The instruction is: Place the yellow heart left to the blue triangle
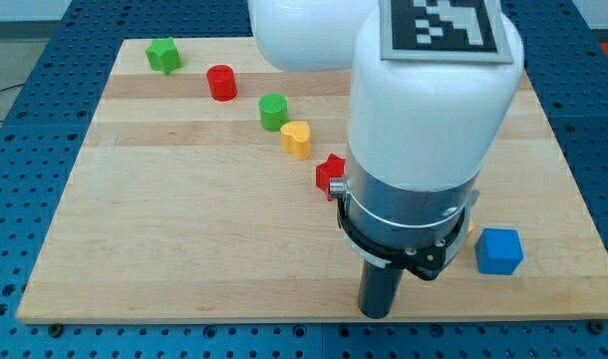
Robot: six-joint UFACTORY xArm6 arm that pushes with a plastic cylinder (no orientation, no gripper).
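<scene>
The big white arm (424,100) fills the middle of the view, its dark collar low over the wooden board (184,239). There are no fingers on it to open or close, only a straight dark rod, and the rod's tip (378,315) sits near the board's near edge, touching none of the blocks and holding nothing.

The yellow heart (297,140) lies well off from the tip, farther back and to the left, in a slanting row of blocks. Just behind it on the far-left side is the green cylinder (273,112), then the red cylinder (221,82), and the green star-like block (164,55) near the far left corner. On the heart's other side a red block (330,175) is half hidden against the arm's collar, shape unclear. To the right of the tip sits a blue cube (499,250).

Count: two green, two red, two yellow, one blue. No blue triangle shows from here.
</scene>
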